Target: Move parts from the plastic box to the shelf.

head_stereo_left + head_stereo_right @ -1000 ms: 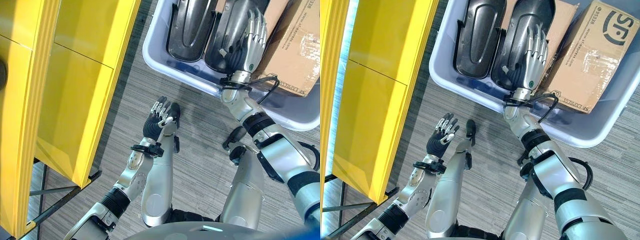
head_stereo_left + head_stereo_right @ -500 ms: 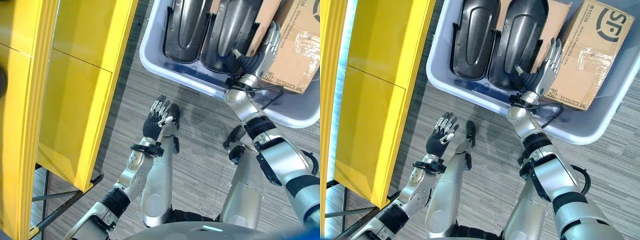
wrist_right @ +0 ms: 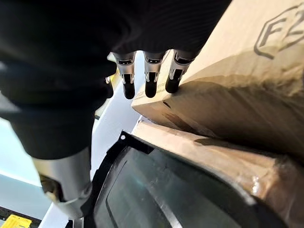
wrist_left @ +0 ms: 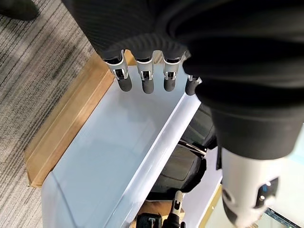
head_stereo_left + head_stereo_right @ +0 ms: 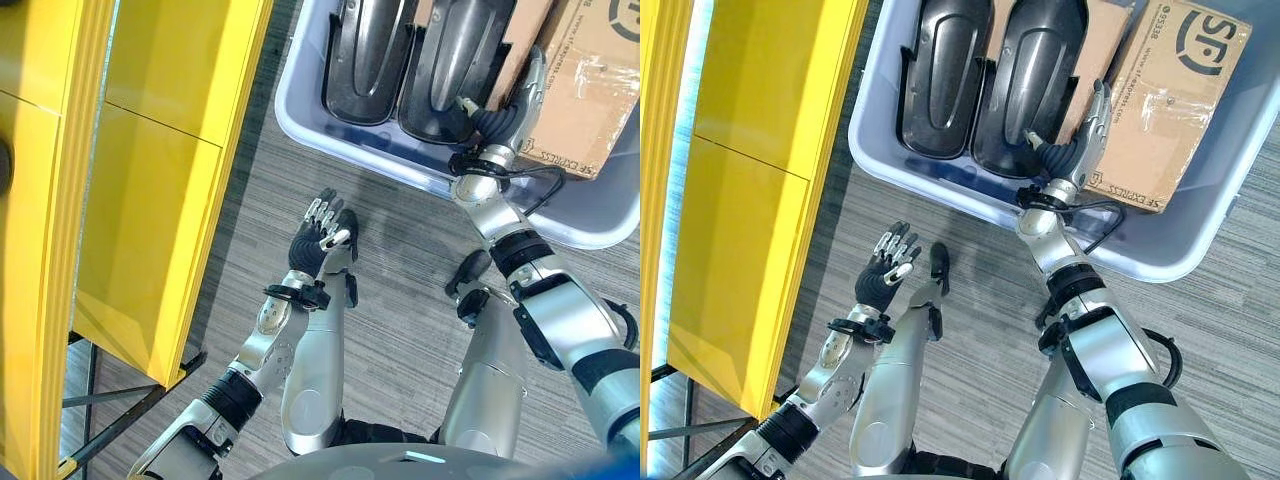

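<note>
Two dark glossy moulded parts, one on the left (image 5: 940, 70) and one on the right (image 5: 1030, 80), stand side by side in the pale plastic box (image 5: 872, 150). My right hand (image 5: 1072, 160) is open and turned edge-on at the right part's right edge. Its straight fingers (image 3: 147, 80) lie along the cardboard beside that part (image 3: 166, 190), and the thumb rests toward the part's side. My left hand (image 5: 315, 240) hovers open over the floor, holding nothing. The yellow shelf (image 5: 150, 200) stands on the left.
A printed cardboard carton (image 5: 1170, 100) and a flat cardboard piece (image 5: 1095, 50) fill the box's right half. Grey striped floor (image 5: 400, 300) lies between the box and the shelf. The left wrist view looks at the box's outer wall (image 4: 118, 156).
My right hand, lying flat on the right part a second ago, has turned edge-on and moved to the gap between that part and the cardboard. The left hand has stayed put.
</note>
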Controlling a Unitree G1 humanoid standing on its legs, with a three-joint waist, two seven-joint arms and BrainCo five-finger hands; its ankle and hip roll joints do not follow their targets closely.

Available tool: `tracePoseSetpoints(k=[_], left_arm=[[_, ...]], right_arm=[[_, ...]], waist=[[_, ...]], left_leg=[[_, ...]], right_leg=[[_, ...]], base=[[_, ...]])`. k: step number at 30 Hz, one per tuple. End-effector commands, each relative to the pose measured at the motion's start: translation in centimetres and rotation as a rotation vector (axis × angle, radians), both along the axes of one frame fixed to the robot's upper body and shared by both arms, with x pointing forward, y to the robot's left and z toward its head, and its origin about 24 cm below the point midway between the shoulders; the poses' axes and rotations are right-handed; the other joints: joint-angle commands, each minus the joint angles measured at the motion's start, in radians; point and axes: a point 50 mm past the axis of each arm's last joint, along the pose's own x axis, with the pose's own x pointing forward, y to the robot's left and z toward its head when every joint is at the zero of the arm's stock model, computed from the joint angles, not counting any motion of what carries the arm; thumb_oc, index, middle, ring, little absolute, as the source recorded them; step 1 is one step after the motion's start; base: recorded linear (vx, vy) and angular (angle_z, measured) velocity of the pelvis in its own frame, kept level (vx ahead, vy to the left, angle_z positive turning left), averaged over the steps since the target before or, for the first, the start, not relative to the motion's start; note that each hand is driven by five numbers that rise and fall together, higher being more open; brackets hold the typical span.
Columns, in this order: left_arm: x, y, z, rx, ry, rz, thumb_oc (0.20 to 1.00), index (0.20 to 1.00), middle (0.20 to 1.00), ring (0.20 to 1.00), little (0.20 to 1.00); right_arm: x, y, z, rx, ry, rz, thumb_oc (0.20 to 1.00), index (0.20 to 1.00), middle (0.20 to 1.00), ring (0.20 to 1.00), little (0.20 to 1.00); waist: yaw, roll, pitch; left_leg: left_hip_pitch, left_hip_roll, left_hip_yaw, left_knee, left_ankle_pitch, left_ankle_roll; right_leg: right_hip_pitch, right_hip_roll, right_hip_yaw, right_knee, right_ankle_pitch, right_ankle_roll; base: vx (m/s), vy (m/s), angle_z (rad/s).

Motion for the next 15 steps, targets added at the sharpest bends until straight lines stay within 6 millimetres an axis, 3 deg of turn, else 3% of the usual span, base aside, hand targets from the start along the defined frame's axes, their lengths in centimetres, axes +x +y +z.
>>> tracePoseSetpoints(k=[1,4,7,10,15], left_arm=[[-0.8,-1.7,1.4,-0.042,-0.057,-0.050,1.000,1.000,1.000,1.000,1.000],[-1.1,-1.7,1.1,-0.044,-0.056,-0.057,1.000,1.000,1.000,1.000,1.000],[-1.5,-1.5,0.8,-0.049,-0.054,-0.053,1.000,1.000,1.000,1.000,1.000],[-1.6,-1.0,0.6,-0.052,-0.051,-0.051,1.000,1.000,1.000,1.000,1.000],[-1.6,-1.0,0.5,-0.020,-0.068,-0.051,1.000,1.000,1.000,1.000,1.000]], right_arm=[[-0.2,-0.8,1.4,-0.131,-0.044,-0.053,1.000,1.000,1.000,1.000,1.000],[-0.8,0.4,3.5,-0.324,-0.186,-0.088,1.000,1.000,1.000,1.000,1.000],[-2.6,3.5,6.6,-0.471,-0.420,0.002,1.000,1.000,1.000,1.000,1.000],[-3.0,4.1,6.8,-0.463,-0.430,0.018,1.000,1.000,1.000,1.000,1.000],[-1.9,2.2,4.4,-0.189,-0.298,0.049,1.000,1.000,1.000,1.000,1.000]], waist=[[0.031,0.056,-0.010],[0.034,0.059,-0.010],[0.028,0.061,-0.010],[0.027,0.061,-0.010],[0.027,0.069,-0.010]], left_leg=[[-0.040,-0.048,0.019,0.047,-0.096,0.028],[-0.038,-0.048,0.020,0.044,-0.095,0.028],[-0.033,-0.050,0.022,0.042,-0.091,0.028],[-0.026,-0.049,0.024,0.039,-0.090,0.026],[-0.035,-0.047,0.027,0.042,-0.091,0.025]], right_leg=[[0.029,0.070,0.025,0.018,-0.030,0.017],[0.033,0.070,0.023,0.013,-0.028,0.019],[0.034,0.068,0.028,0.009,-0.026,0.023],[0.038,0.071,0.030,0.008,-0.029,0.021],[0.024,0.075,0.037,0.022,-0.037,0.015]], base=[[0.00,0.006,0.05],[0.00,0.002,0.01],[0.01,0.039,-0.01],[0.00,0.000,0.00],[0.00,0.000,0.00]])
